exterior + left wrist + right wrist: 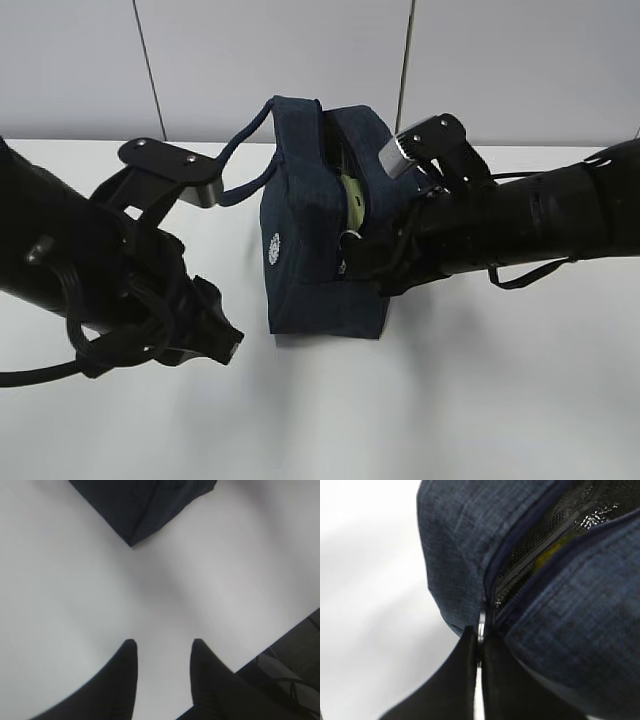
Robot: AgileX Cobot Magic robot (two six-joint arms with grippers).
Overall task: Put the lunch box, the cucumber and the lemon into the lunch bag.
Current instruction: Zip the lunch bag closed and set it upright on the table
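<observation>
Navy lunch bag (320,250) upright near worktop's (480,400) far edge, zip partly open.
Pale green of lunch box (352,205) showing through the gap, a yellowish blur behind inner mesh; cucumber and lemon not made out. Right gripper (480,635) pinched tight on metal ring pull (481,622). Left gripper (162,647) part-open, empty, over bare worktop beside bag's corner.

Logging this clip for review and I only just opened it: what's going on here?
The lunch bag stands on the white table, its zip partly open, with something yellow-green showing inside. The right gripper is shut on the metal ring pull at the zip's end. The left gripper hangs open over bare table beside the bag, holding nothing.
</observation>
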